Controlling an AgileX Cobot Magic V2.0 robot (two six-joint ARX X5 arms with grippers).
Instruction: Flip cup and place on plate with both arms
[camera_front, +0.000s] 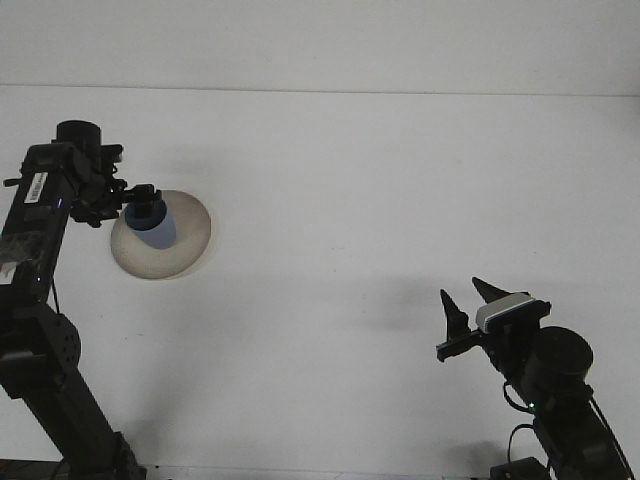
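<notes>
Setting the cup down on the plate.

The cup (153, 223) sits over the left part of the plate (185, 250), seemingly upright with its dark rim up, and my left gripper (138, 203) is still there by the top, fingers parted. I judge the step nearly done: I should only lift straight away so nothing tips. My right gripper (472, 305) waits well apart near the table (380, 180) front edge, fingers spread wide, holding nothing.
</notes>
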